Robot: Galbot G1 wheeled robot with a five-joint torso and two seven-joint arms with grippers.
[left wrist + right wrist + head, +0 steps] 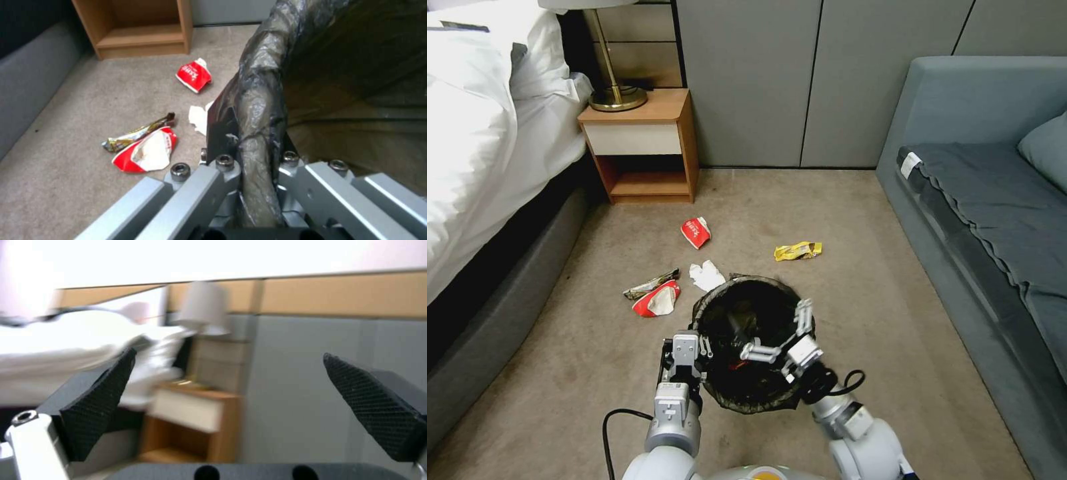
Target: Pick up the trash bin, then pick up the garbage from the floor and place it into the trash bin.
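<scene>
The trash bin (764,281), lined with a dark bag, hangs just above the floor (894,320) in front of me. My left gripper (696,345) is shut on its near-left rim; the left wrist view shows the left gripper (253,143) pinching the bagged rim (260,100). My right gripper (778,332) hovers open over the bin's mouth, and the right gripper (229,355) holds nothing. Garbage lies on the carpet beyond: a red wrapper (696,232), a yellow wrapper (798,251), a white tissue (706,275), and a red-and-white wrapper (657,300) beside a brownish one (650,285).
A wooden nightstand (640,143) with a brass lamp (617,93) stands at the back left, next to the bed (474,147). A grey sofa (987,200) runs along the right. Open carpet lies between them.
</scene>
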